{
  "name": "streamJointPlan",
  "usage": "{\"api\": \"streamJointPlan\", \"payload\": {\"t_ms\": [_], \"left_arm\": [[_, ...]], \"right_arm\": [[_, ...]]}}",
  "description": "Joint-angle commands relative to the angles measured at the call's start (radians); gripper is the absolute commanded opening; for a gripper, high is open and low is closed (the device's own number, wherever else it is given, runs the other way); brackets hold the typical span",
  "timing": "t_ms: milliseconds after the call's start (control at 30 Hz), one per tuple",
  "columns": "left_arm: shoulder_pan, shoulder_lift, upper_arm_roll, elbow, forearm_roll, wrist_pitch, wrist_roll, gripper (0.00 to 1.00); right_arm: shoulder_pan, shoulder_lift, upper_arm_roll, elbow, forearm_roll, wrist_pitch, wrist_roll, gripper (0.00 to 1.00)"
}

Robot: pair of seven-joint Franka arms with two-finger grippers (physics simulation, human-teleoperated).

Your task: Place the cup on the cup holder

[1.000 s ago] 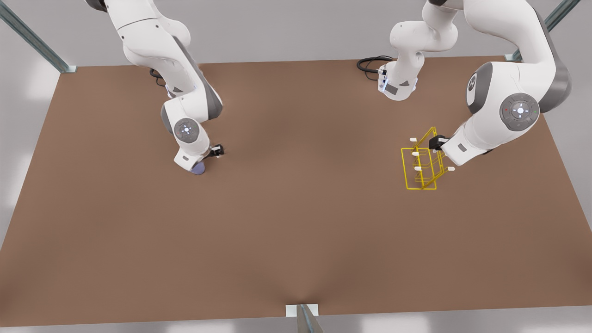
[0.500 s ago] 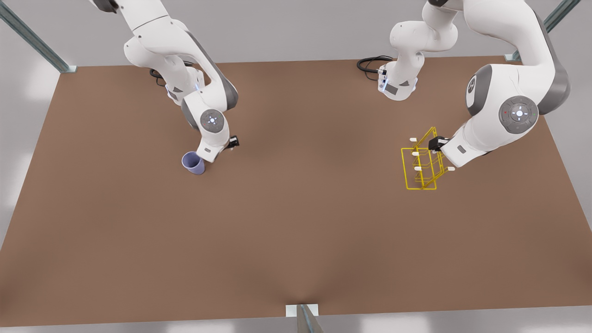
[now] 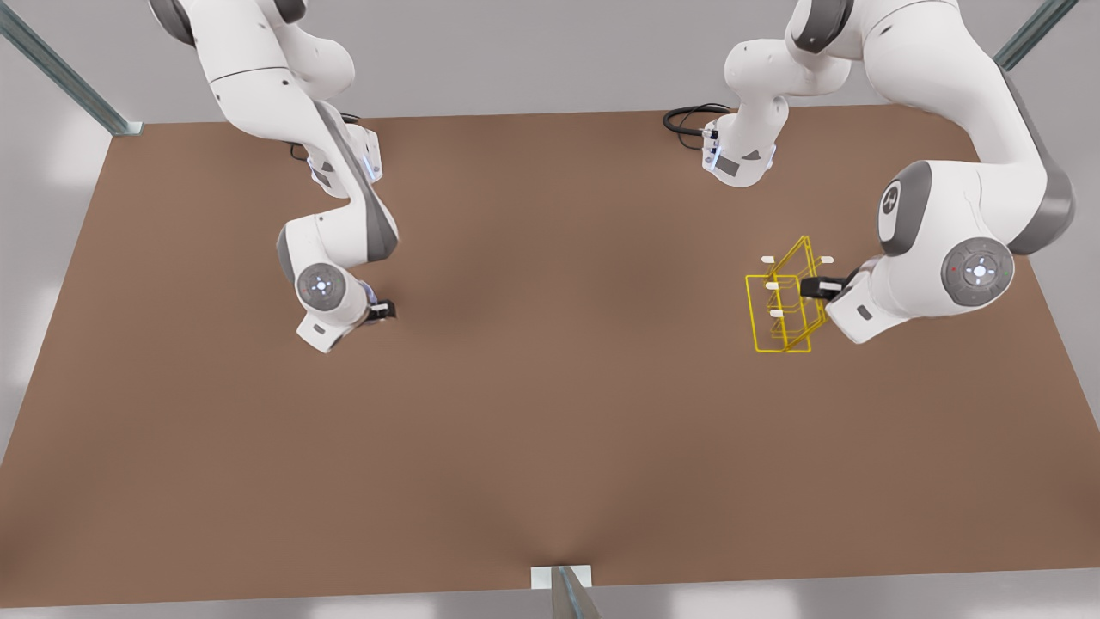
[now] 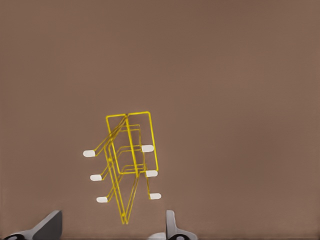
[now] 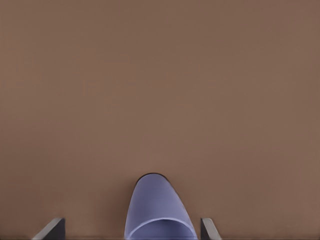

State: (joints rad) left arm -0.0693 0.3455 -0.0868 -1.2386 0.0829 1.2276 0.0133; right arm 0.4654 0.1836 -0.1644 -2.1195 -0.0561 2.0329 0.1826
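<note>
The cup lies between the 2 fingers of the right gripper, whose jaws are spread wide with a clear gap to the cup's wall on the left side only and the right finger almost against it, so nothing is grasped yet. In the front view this gripper sits at about 9 o'clock on the counter, with the cup hidden under the arm's wrist. The step in hand looks like the approach to the grasp: the next move calls for settling the jaws around the cup and closing on it before any lift. The holder stands at about 3 o'clock, well apart from the cup, upright on its wire frames with white-tipped pegs sticking out to both sides. The left gripper hangs just beside the holder's upper frame; its wrist view looks down on the holder with the jaws released and the 2 fingers apart, the wire between them but not clenched. The counter between cup and holder is bare, so the carry across looks unobstructed; the left arm itself, close to the holder, may crowd the pegs on that side. A black cable coils at 12 o'clock, out of the way.
</note>
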Motion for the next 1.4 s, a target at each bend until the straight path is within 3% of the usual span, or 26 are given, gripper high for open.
{"api": "streamJointPlan", "payload": {"t_ms": [0, 233, 300, 333, 433, 1367], "left_arm": [[-0.001, -0.005, -0.001, -0.001, 0.000, -0.033, -0.004, 1.00], [-0.001, -0.003, -0.001, 0.001, 0.005, -0.089, -0.001, 1.00], [-0.007, 0.003, -0.001, 0.005, 0.051, -0.417, -0.003, 1.00], [-0.007, 0.003, 0.001, 0.007, 0.051, -0.447, -0.003, 1.00], [-0.010, 0.000, -0.005, 0.019, 0.005, -0.207, -0.003, 1.00], [-0.014, 0.018, -0.004, 0.028, 0.005, -0.200, -0.003, 1.00]], "right_arm": [[0.002, -0.004, -0.001, -0.008, 0.002, 0.024, -0.087, 1.00], [0.015, -0.026, 0.003, -0.080, 0.002, 0.033, -0.081, 1.00], [0.016, -0.026, 0.003, -0.088, 0.002, 0.032, -0.081, 1.00], [0.015, -0.026, 0.003, -0.091, 0.002, 0.032, -0.081, 1.00], [0.015, -0.026, 0.003, -0.111, 0.002, 0.032, -0.081, 1.00], [0.022, 0.091, 0.011, -0.137, 0.001, 0.047, -0.083, 1.00]]}}
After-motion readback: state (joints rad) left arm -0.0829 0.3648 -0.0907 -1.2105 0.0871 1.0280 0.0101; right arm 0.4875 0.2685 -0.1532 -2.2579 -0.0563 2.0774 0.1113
